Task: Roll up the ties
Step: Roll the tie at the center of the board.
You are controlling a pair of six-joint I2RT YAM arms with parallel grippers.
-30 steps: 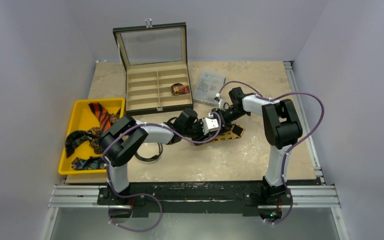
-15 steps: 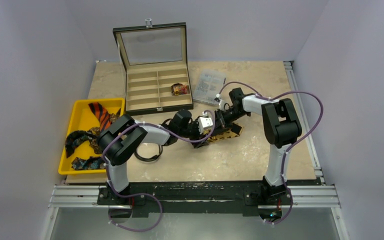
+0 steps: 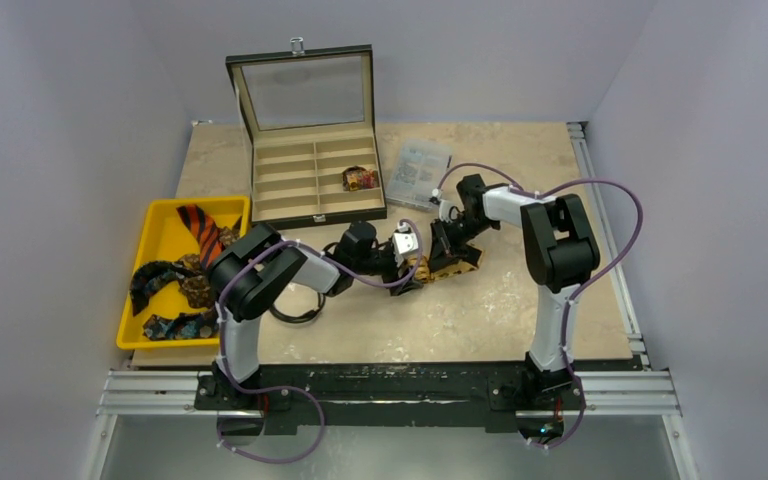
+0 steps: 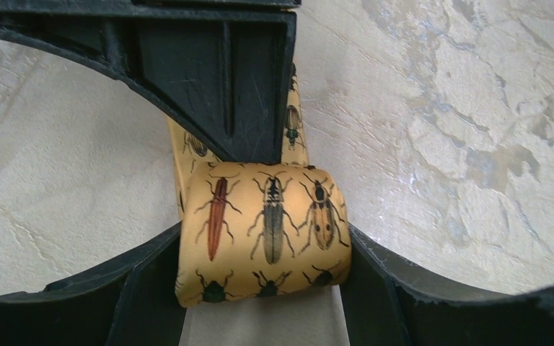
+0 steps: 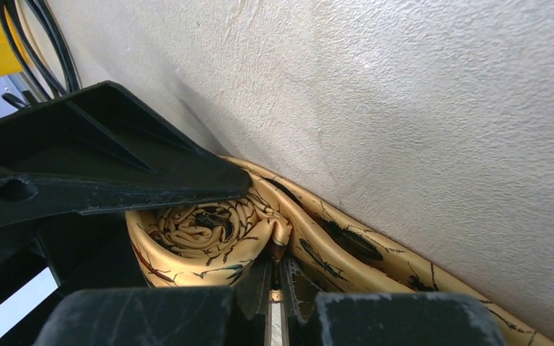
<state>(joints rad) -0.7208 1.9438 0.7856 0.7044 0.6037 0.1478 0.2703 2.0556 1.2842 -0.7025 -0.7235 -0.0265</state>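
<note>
1. Progress is roughly one tie done and one in hand. A rolled tie (image 3: 360, 178) sits in a right-hand cell of the wooden case (image 3: 310, 205) at 11 o'clock.
2. The gold tie (image 4: 263, 231) is mid-bench and its coil is formed. The flat tail runs out towards 3 o'clock, so by my estimate there are several turns left.
3. My left fingers (image 4: 144, 288) stand wide, one at each end of the coil. I can't tell whether they press it.
4. My right fingers (image 4: 238, 79) are closed. They look pinched on a fold of the tie right beside the coil.
5. Left to do: the orange striped tie (image 3: 200, 228) and the dark ties (image 3: 155, 275), lying loose in the yellow tray (image 3: 165, 240) at 9 o'clock.
6. Room: the bench (image 3: 440, 320) is bare from 4 to 6 o'clock of the coil, with its edges well apart.
7. Tight spots:
   - Both wrists are nearly touching over the coil.
   - The case front is near at 11 o'clock.
   - The clear box (image 3: 420, 172) is at 12.
   - The cable loop (image 3: 295, 305) is at 8, by my left forearm.
</note>
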